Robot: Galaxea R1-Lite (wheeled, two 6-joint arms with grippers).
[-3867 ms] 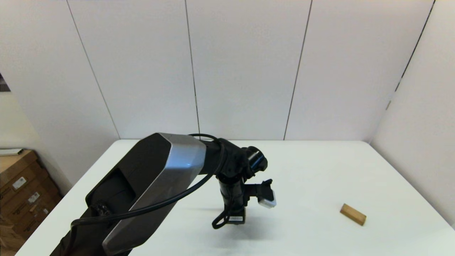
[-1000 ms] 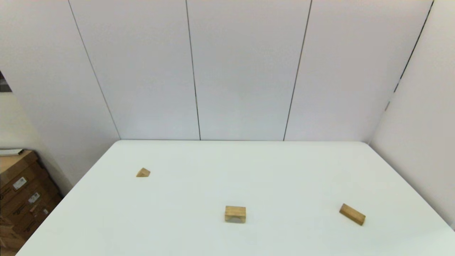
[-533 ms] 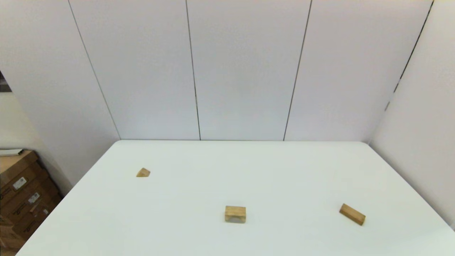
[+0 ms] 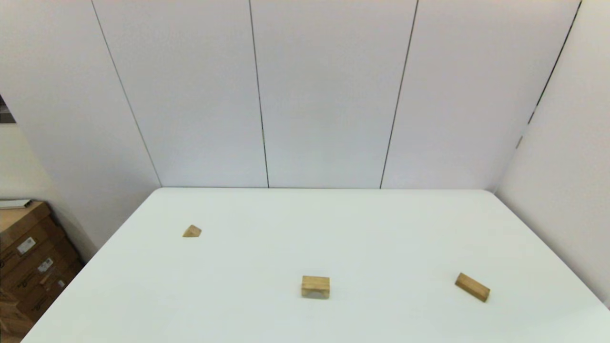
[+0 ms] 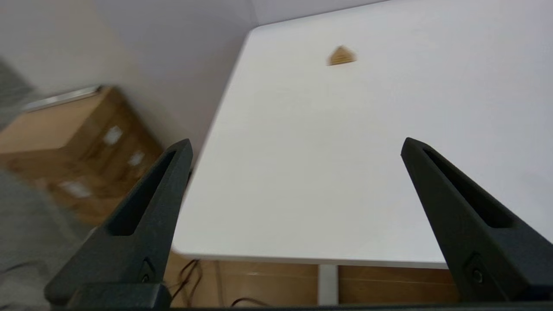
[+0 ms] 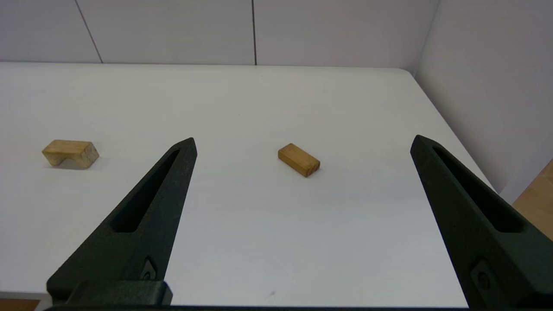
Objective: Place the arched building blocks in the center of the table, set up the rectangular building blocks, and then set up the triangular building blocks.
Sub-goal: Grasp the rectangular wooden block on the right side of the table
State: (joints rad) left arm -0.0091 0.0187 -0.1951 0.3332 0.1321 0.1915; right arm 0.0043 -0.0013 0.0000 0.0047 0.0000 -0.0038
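the arch block stands near the middle of the table, notch down, so the first step looks done. the next step, in my judgement, is the plain block. it lies flat on the robot's right side of the table, well apart from the arch block, and its long axis runs slanted, from far-left to near-right in the head view. the small triangle block sits far on the left side, closer to the back.

both arms are pulled back and are not in the head view. the right gripper hangs at the near edge of the table with its fingers spread wide and nothing between them. the plain block lies straight ahead of it, about midway between the two fingers in its own camera, so the right arm is clearly the nearer one. because the block lies slanted, i think the wrist must turn so the fingers close across the short width.

the left gripper is also wide and empty, at the near left corner of the table, facing the triangle block.

the left wrist view is blurred, so the triangle's exact pose is hard to make out, but the notch of the arch block shows clearly in the right wrist view.
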